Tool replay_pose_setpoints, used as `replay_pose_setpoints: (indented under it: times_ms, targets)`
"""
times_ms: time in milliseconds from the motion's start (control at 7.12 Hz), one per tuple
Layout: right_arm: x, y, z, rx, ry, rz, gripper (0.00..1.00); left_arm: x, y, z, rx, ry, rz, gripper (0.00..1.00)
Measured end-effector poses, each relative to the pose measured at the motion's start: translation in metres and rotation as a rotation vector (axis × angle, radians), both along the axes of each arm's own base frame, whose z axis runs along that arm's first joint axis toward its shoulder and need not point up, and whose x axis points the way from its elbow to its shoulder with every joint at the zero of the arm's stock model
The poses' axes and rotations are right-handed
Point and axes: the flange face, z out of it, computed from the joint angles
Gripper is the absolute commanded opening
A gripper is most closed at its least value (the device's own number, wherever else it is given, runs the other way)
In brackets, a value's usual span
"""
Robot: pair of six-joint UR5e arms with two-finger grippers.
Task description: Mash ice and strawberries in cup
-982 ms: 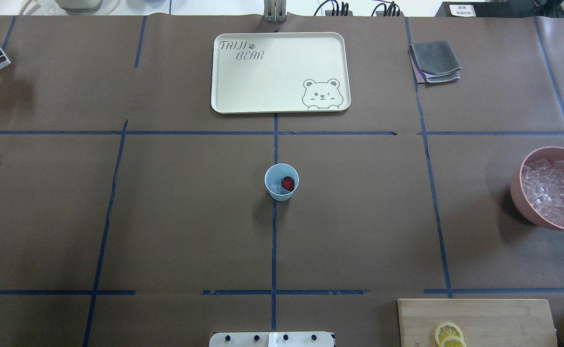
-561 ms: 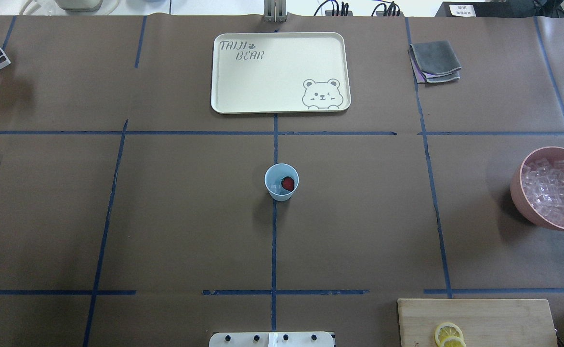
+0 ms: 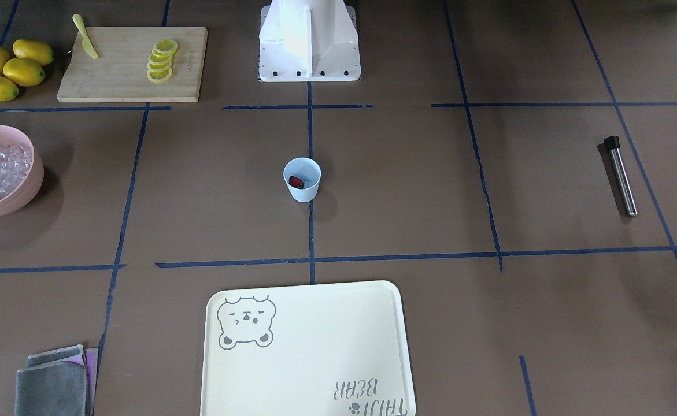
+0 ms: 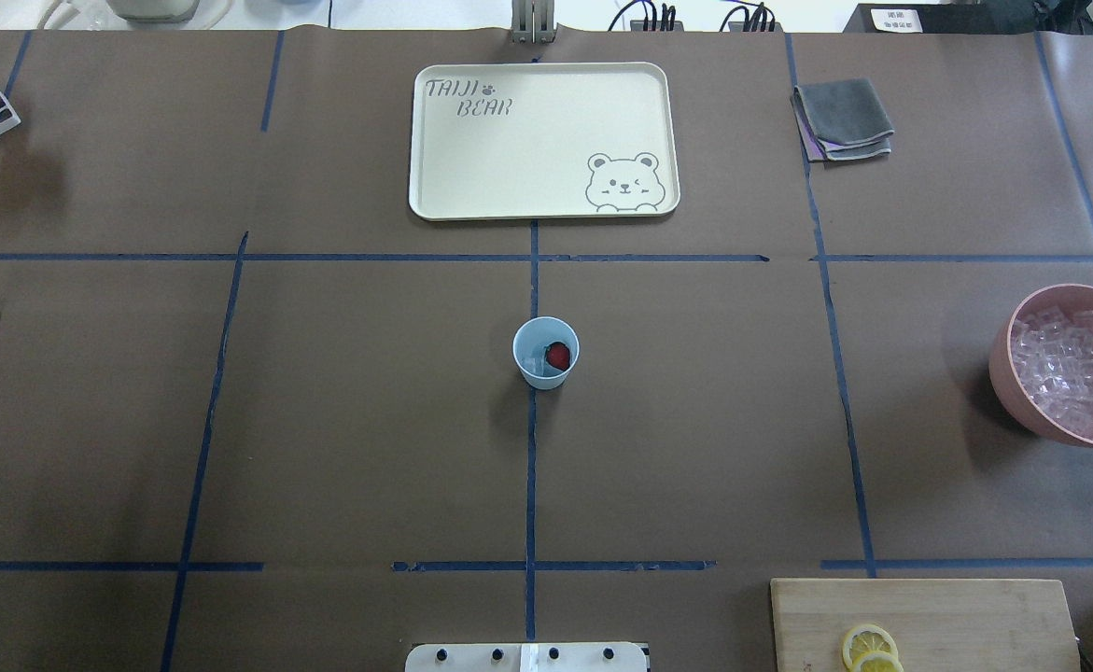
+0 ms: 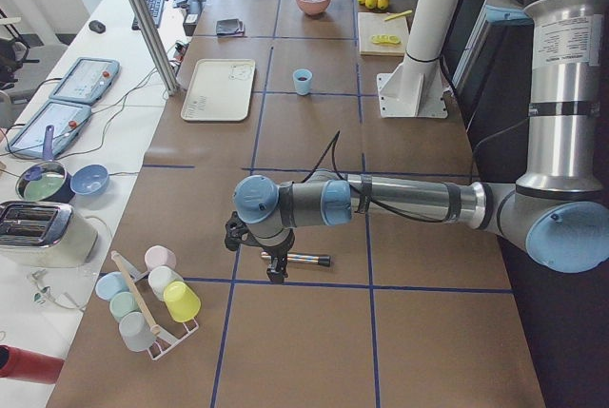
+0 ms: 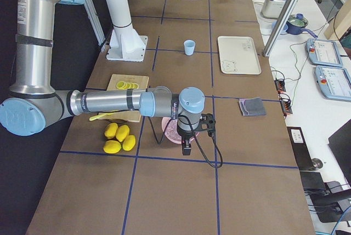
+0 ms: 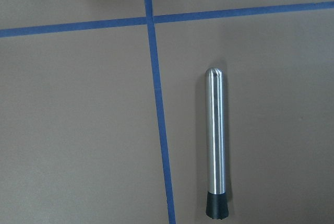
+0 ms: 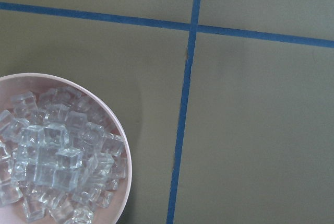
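At table centre, cup [image 4: 545,353] looks light, tippy. Muddler [image 7: 216,140]: slick steel, grab mid-shaft. Left gripper [image 5: 277,273], right gripper [image 6: 186,149]: jaws wide open.

Both arms stretched out low and level, left gripper [image 5: 274,271] and right gripper [image 6: 186,147] pointing straight down (jaws wide open).

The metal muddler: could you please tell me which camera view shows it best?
The left wrist-mounted view: the muddler shows large and whole, rounded tip to black cap. Front-facing shows it whole but small; overhead only one end at the edge; side views tiny or partly covered.
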Motion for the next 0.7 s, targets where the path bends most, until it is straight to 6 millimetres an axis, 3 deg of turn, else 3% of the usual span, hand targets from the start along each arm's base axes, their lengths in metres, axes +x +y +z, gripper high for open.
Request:
replay_pose_setpoints:
  times_ms: [702]
  targets:
    - [-0.004, -0.004, 0.005, -0.014, 0.001, -0.001, 1.00, 0.001, 0.002, 0.016, -0.036, -0.005, 0.001, 1.00]
